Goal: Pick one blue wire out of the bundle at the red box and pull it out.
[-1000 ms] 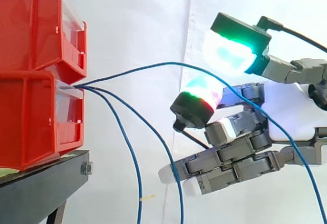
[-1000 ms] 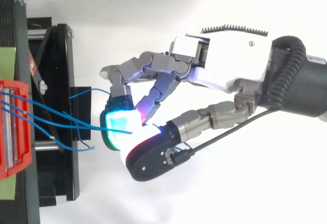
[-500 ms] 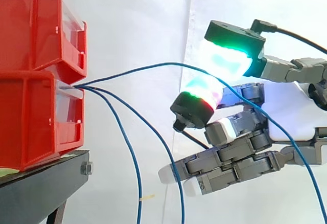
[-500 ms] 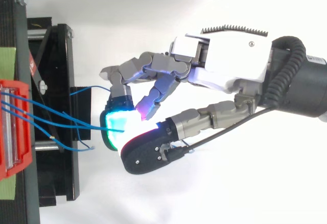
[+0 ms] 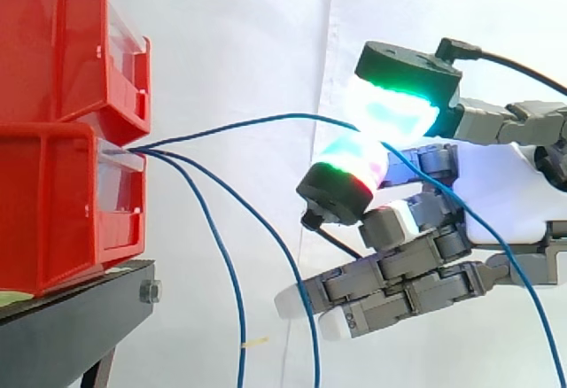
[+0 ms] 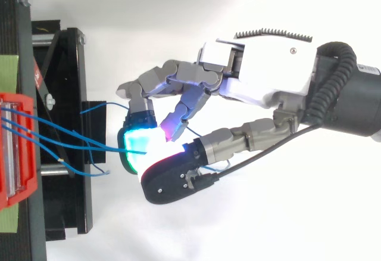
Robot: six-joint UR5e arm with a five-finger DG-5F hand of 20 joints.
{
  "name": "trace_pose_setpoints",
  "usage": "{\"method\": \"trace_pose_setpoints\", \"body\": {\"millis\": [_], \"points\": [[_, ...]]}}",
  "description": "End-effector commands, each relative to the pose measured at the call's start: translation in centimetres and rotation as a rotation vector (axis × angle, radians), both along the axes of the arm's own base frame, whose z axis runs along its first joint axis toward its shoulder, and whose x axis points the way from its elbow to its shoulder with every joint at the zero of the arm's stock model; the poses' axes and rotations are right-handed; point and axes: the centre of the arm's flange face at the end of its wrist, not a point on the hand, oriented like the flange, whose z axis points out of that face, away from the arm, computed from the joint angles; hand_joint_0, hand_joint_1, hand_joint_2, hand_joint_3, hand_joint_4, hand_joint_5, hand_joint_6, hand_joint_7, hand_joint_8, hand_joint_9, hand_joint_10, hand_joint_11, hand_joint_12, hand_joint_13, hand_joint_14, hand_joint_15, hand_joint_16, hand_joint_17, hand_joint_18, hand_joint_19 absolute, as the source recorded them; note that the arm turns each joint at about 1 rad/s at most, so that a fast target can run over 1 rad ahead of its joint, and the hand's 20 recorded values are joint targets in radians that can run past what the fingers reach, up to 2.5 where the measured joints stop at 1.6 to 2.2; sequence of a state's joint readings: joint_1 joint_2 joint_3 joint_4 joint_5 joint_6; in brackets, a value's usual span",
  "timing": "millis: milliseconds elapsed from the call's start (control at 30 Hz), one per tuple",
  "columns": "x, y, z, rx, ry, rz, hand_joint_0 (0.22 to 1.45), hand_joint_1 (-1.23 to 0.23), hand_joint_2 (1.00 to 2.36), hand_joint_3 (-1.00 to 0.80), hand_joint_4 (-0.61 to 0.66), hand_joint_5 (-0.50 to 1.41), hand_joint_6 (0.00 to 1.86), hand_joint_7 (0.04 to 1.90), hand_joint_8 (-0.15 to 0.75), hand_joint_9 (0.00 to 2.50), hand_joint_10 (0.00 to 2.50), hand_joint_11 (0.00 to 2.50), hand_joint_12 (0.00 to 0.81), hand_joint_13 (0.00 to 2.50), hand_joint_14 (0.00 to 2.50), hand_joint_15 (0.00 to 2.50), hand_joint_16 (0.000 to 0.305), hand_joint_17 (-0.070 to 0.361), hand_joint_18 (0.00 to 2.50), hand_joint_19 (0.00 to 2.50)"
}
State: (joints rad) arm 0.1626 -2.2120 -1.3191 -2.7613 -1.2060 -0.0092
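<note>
Robot hand (image 5: 500,195) comes in from the right, its thumb and one glowing fingertip pinched on a single blue wire (image 5: 252,121), its other fingers loosely curled below. That wire arcs back to the front of the lower red box (image 5: 53,211) on the black stand (image 5: 71,330). Beside it, the other blue wires (image 5: 228,268) droop from the same opening.

Glossy red plastic bins (image 5: 53,184) on matt black metal stand (image 5: 71,326); smooth thin blue plastic-coated wires (image 5: 221,253); creased white cloth curtain (image 5: 248,42) behind.
</note>
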Motion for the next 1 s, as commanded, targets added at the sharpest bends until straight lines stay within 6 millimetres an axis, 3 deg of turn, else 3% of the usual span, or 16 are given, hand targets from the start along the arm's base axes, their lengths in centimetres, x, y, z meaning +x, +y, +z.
{"method": "trace_pose_setpoints", "body": {"millis": [0, 833, 967], "points": [[0.00, 0.01, 0.00, -0.002, 0.000, 0.001, 0.61, -0.85, 1.03, -0.15, 0.07, -0.10, 0.85, 1.34, 0.258, 1.08, 0.03, 0.93, 0.406, 0.27, 0.01, 0.18, 0.055, 0.123, 0.10, 0.34], [-0.10, -0.71, -0.04, -0.002, 0.005, -0.013, 0.67, -0.90, 1.03, -0.11, 0.04, -0.11, 0.87, 1.45, 0.260, 1.10, 0.03, 1.06, 0.399, 0.35, 0.01, 0.25, 0.055, 0.124, 0.13, 0.33], [-0.10, -0.71, -0.04, -0.002, 0.005, -0.013, 0.69, -0.90, 1.02, -0.22, 0.01, -0.12, 0.89, 1.30, 0.261, 1.04, 0.03, 1.05, 0.401, 0.31, 0.01, 0.25, 0.056, 0.126, 0.08, 0.32]]}}
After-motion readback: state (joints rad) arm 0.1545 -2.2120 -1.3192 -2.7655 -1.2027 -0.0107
